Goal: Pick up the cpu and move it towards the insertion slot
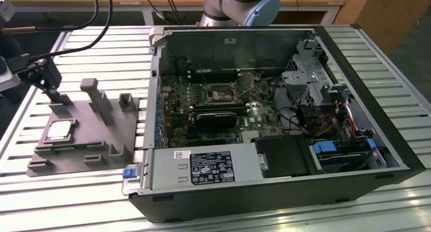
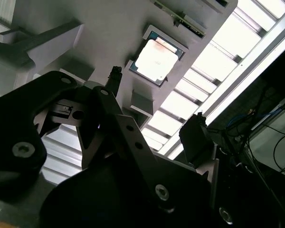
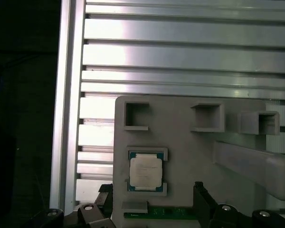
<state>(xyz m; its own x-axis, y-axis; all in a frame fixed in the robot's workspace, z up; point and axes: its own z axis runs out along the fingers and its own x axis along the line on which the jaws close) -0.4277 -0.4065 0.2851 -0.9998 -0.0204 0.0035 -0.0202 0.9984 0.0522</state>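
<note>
Slatted table (image 1: 67, 196): grey fixture (image 1: 75, 154) holds cpu (image 1: 59, 130); gripper (image 1: 54, 94) spread wide, empty, nearby; posts (image 1: 101, 105) alongside; insertion slot (image 1: 221, 94) well apart.

Cameras over the bench (image 1: 67, 191)
Exterior view is looking down from high; both wrist views are facing the cpu (image 2: 156, 59) (image 3: 145, 173) closely.

Glossy metal cpu (image 3: 145, 173), matt grey plastic holder (image 3: 185, 154).

The silver-grey arm (image 1: 221, 5) bears a pale blue joint cap (image 1: 264, 7), black cables (image 1: 101, 20) and a black, silver-screwed gripper (image 2: 156, 97).
</note>
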